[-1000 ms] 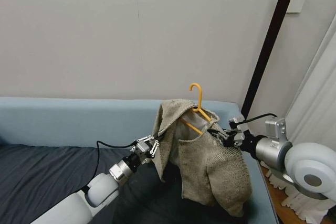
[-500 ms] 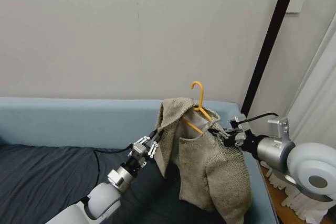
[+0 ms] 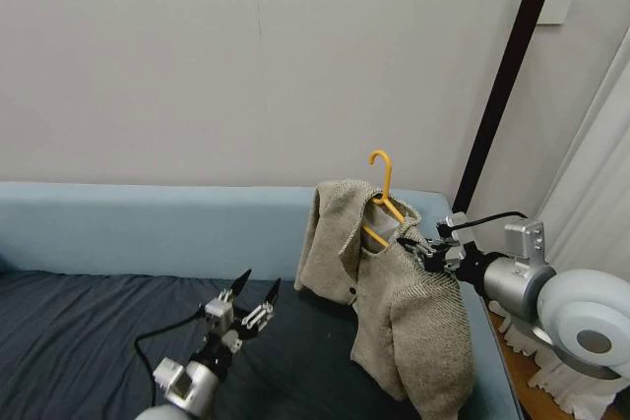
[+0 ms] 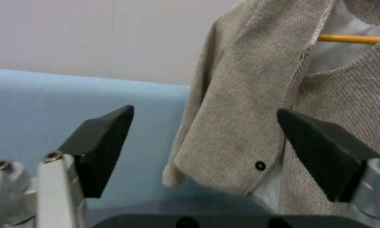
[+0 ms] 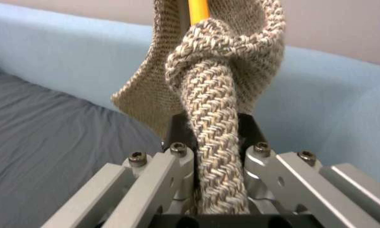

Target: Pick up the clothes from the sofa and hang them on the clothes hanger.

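"Where is your left gripper [image 3: 260, 281]?"

"It is low, over the dark seat of the blue sofa [image 3: 128, 223]. Its fingers [image 4: 102, 142] are wide apart. They hold nothing."

"And where is the sweater?"

"The grey knit sweater [image 3: 418, 292] hangs on the orange hanger [image 3: 382, 182]. It is out past the tips of your left fingers and does not touch them. One front flap with a small dark button hangs between the two tips, farther off."

"What about your right gripper [image 3: 423, 245]?"

"It is at the sweater's shoulder. Its fingers [image 5: 179, 130] are squeezed tight on a thick roll of the knit. The orange bar of the hanger is just past their tips, inside the sweater. The hook points up in the air, in front of the pale wall [image 3: 246, 56]."
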Robot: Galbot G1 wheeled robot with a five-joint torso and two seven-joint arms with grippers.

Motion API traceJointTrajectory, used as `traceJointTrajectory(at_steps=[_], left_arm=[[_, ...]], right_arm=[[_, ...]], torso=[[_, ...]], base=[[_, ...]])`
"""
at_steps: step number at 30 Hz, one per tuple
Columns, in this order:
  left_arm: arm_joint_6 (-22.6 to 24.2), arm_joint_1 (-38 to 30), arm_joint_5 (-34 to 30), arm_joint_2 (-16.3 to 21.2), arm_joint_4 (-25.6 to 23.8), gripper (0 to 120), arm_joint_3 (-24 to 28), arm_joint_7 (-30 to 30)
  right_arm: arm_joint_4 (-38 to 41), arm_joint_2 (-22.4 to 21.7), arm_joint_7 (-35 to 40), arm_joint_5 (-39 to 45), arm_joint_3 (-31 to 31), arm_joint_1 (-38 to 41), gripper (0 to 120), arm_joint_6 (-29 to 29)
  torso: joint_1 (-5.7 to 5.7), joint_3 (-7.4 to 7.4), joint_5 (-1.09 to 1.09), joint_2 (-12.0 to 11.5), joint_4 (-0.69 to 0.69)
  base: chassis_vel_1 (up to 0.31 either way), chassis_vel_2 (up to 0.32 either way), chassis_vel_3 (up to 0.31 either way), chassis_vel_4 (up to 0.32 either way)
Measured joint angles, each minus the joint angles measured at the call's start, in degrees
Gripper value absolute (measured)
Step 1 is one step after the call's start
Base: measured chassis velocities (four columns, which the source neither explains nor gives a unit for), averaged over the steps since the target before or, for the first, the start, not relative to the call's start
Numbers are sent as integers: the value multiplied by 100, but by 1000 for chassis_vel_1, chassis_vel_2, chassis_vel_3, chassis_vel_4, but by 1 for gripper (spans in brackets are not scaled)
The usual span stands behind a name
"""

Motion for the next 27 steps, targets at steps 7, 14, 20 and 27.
traceJointTrajectory(at_steps=[7,14,20,27], left_arm=[[-538,1105,312,-691,217,100,-718,161],[-1201,1981,718,-1549,598,100,-1101,287],[-1365,2198,1093,-1981,654,100,-1239,181],[-1457,2364,1289,-2054,529,100,-1479,105]], right_arm=[[199,29,554,279,122,-215,8,-336],[200,244,779,84,620,-862,8,-414],[300,421,633,-375,1088,-1567,8,-431],[391,623,516,-798,1591,-2076,8,-435]], torso=[[0,0,2,0,1],[0,0,0,0,1],[-1,0,1,0,-1],[0,1,1,0,-1]], base=[[0,0,0,0],[0,0,0,0],[0,0,0,0],[0,0,0,0]])
